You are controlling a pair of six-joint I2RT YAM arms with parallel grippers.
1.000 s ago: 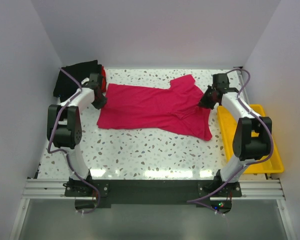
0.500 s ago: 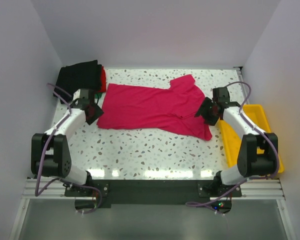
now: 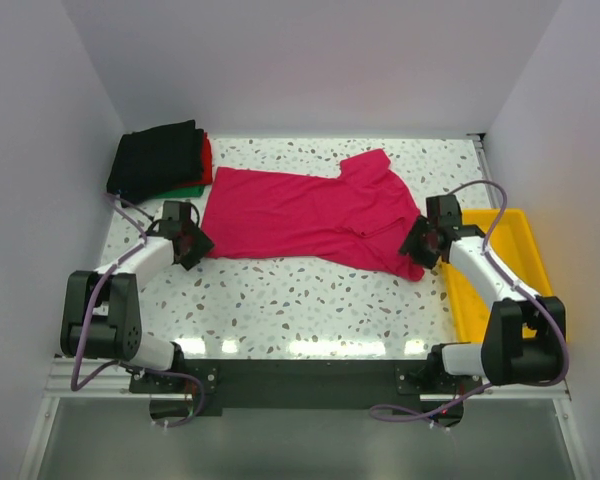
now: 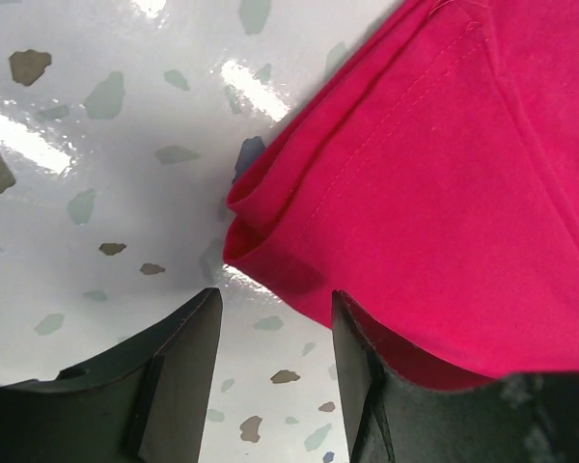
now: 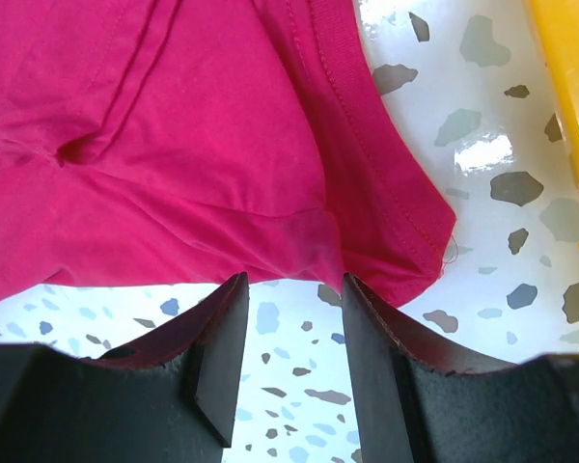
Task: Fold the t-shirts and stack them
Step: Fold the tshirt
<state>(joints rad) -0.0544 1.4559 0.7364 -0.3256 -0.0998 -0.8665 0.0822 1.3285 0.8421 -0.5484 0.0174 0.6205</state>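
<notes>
You had the magenta t-shirt (image 3: 310, 215) lying folded in half lengthwise across the far half of the table (image 3: 300, 300), sleeves toward your right. The black, red and green t-shirts (image 3: 160, 160) sat stacked in the far left corner, well apart from the yellow tray (image 3: 525, 225) on the right. Your left pincer (image 3: 198, 244) stood spread at the shirt's near-left hem corner, and your right pincer (image 3: 414, 246) stood spread at its near-right corner. Both wrist views showed the hem just ahead of the fingertips, with bare table in the gap and nothing pinched. The step in hand looked like taking both near corners for the next fold. To do it well, you needed to slide each lower finger under the hem. On the left the hem was doubled over, so every layer there had to be caught. Closing both sides at a matching depth and lifting them evenly would have kept the edge straight and stopped the cloth from bunching. A shallow bite on the right's thin stitched edge risked slipping. No brand, label or writing could be read on the shirts, tray or arms.
</notes>
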